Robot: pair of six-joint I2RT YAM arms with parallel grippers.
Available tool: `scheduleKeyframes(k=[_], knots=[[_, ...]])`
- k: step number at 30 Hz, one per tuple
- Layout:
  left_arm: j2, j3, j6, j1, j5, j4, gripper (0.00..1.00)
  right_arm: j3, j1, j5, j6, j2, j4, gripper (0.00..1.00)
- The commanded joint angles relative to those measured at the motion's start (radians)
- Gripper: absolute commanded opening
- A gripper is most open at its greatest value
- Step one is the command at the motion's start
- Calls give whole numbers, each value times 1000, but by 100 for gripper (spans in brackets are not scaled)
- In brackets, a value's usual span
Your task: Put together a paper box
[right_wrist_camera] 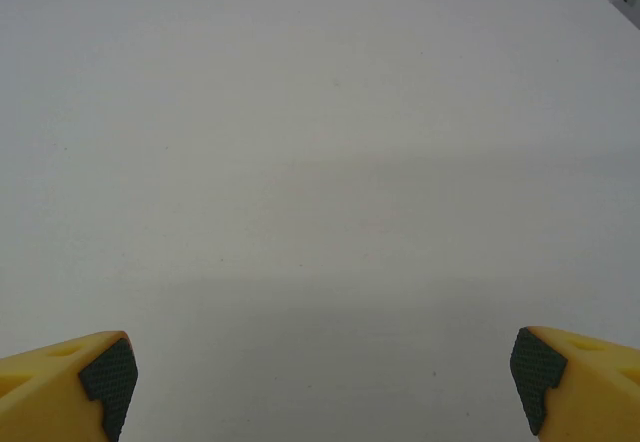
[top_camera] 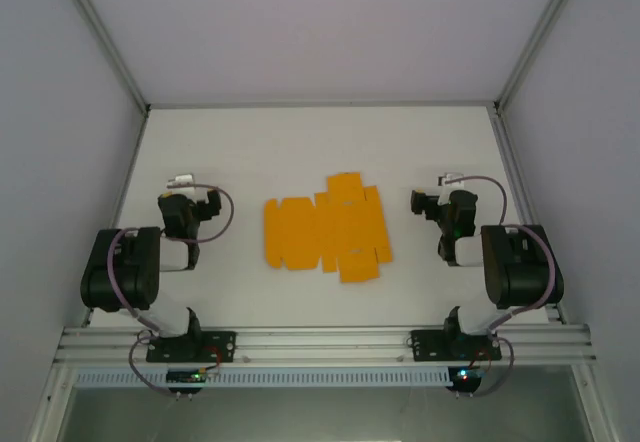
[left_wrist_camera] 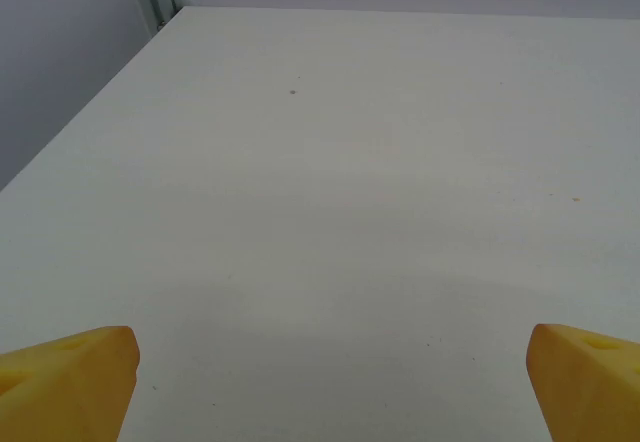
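Observation:
The paper box (top_camera: 326, 230) lies as a flat orange-yellow die-cut sheet with flaps and tabs in the middle of the white table (top_camera: 320, 142). My left gripper (top_camera: 185, 184) sits folded back to the sheet's left, well apart from it. In the left wrist view the left gripper (left_wrist_camera: 332, 382) is open, its yellow fingertips (left_wrist_camera: 70, 377) wide apart over bare table. My right gripper (top_camera: 445, 190) sits to the sheet's right, also apart from it. The right wrist view has the right gripper (right_wrist_camera: 320, 377) open, with dark pads (right_wrist_camera: 535, 367) on its yellow tips and nothing between them.
Grey walls and metal frame posts (top_camera: 100, 37) enclose the table on the left, right and back. An aluminium rail (top_camera: 320, 342) carrying both arm bases runs along the near edge. Bare tabletop lies beyond the sheet toward the back wall.

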Motion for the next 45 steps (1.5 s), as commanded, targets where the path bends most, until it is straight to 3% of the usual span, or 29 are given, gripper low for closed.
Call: scheduleKeyframes(k=[1,25,28,30,35,37,41,45], knots=[[-17,5,-11,-1,-17,13,99,21,-5,-25,-4,-10,-22,99],[-25,10,-13,1,-19,11,100,23,-9,-8,11,-17,-24,99],[-112,61,-13,-3,-45,-161,100,59,-2,68,13,-120,-150,99],[-216,134,-44,-4,-58,-379,100,127,29,107,-2,-221,-349,99],[-336,271,-188,-5,150,-744,100,346,116,112,177,-332,-877,99],[-323,294,-276,-5,276,-827,99,403,186,38,228,-317,-1020,95],[-285,271,-392,-28,502,-837,100,436,345,-38,359,-230,-1085,88],[-250,249,-449,-100,566,-841,99,434,412,-198,439,-86,-978,63]])
